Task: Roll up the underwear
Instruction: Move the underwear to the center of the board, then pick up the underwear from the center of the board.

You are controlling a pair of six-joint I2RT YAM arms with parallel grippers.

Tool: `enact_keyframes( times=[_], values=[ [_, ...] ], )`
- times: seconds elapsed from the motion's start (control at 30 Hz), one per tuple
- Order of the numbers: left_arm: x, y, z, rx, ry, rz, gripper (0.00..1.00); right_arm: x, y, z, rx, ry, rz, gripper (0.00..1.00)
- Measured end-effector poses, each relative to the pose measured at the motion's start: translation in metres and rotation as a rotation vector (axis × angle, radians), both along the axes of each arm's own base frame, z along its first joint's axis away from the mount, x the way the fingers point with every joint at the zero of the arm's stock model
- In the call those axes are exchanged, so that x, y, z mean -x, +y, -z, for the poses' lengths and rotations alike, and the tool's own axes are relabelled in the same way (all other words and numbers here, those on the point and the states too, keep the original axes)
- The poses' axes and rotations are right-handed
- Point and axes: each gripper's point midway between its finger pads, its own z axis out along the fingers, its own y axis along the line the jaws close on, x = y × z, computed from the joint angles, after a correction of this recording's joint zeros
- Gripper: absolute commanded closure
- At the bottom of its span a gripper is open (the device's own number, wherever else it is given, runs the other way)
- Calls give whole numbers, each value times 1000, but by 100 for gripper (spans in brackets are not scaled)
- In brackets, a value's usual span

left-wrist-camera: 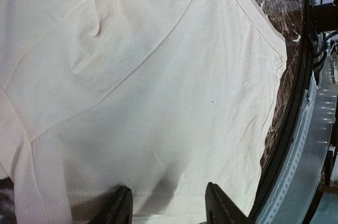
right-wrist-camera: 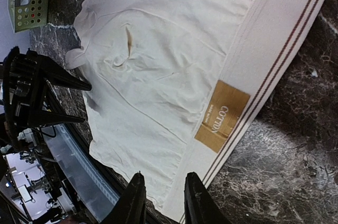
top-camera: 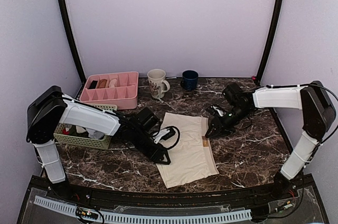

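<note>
Three lilac walls close in a dark marble table. The underwear lies flat at centre frame. The left gripper is half open over its hem. The right gripper, fingers slightly parted, sits over the striped waistband edge, holding nothing.

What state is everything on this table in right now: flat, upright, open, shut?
Cream-beige fabric underwear: flat, unrolled.
Left gripper: open, at the underwear's hem.
Right gripper: open, near the waistband.
Cream patterned mug: upright.
Dark blue mug: upright.
Pink compartment tray: partly filled.
Green perforated basket: holding items.
</note>
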Motion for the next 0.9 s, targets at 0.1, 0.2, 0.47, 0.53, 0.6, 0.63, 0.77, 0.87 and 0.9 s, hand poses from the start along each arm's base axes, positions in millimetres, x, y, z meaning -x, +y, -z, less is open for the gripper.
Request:
enact_keyframes(
  times=[0.1,0.2,0.47,0.53,0.6,0.63,0.77,0.87,0.9],
  values=[
    [11,14,0,-15,2,12,49,0,2,-2,-18,-4,0,73],
    [16,21,-4,-28,3,28,46,0,4,-4,-32,-9,2,71],
    [-41,41,-54,52,-29,-86,41,-52,5,-27,-66,-128,40,64],
    [-76,46,-75,104,-76,-150,41,-76,-1,-28,-60,-165,67,63],
    [-105,54,-91,140,-113,-205,41,-102,-6,-24,-44,-194,85,61],
    [-117,56,-100,157,-128,-223,40,-113,-8,-21,-36,-208,88,60],
    [-150,56,-117,205,-172,-257,40,-141,-8,-5,-13,-235,58,59],
    [-164,59,-110,208,-158,-279,40,-151,-1,9,-23,-237,12,59],
    [-168,60,-106,206,-153,-285,40,-152,1,13,-25,-233,2,59]
  ],
)
